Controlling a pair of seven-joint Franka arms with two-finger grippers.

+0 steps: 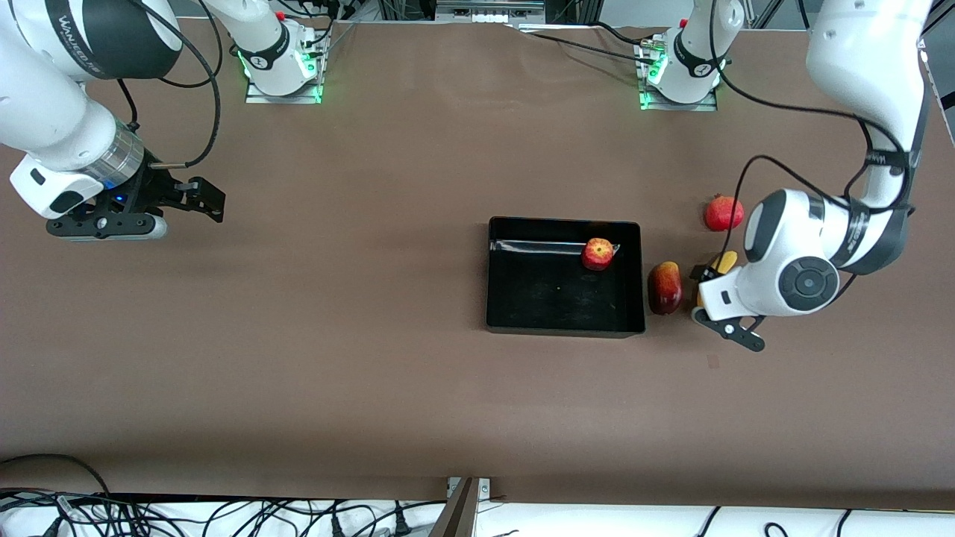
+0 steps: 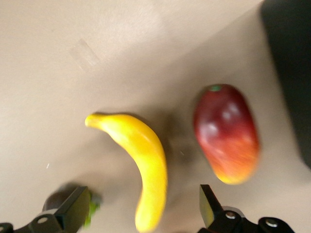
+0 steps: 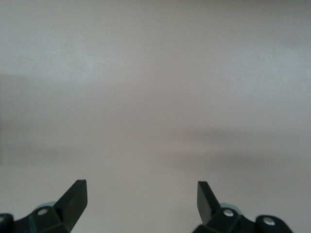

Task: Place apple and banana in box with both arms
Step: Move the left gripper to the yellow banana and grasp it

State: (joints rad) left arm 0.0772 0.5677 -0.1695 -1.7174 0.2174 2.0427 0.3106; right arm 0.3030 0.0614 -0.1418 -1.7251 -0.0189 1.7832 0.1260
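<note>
The banana [image 2: 146,165] lies flat on the brown counter [image 1: 336,335], directly under the left claw [image 2: 141,208], whose two fingers stand spread wide with one on each side of the fruit's thicker part and nothing gripped between them. In the front view only a short yellow end of the banana [image 1: 725,261] shows past the left arm's wrist. Just beside the claw, toward the box, rests a red-yellow mango [image 2: 226,133], close enough that one finger sits between the two fruits. The box [image 1: 522,317] is the next thing out from the claw on that same side, with the mango just outside its wall. The apple [image 1: 598,253] already sits inside the box, in the corner toward the left arm's base, so half the task looks done. A pomegranate [image 1: 723,212] lies near the left arm, apart from the claw.

The step in hand appears to be the pickup of the banana. The next move calls for lowering until the fingers straddle the fruit, closing across its narrow width without nudging the mango, then lifting and carrying it over the mango and the box wall.

The right claw [image 1: 195,200] waits over bare counter at the right arm's end, well apart from everything, its fingers released and holding nothing.
</note>
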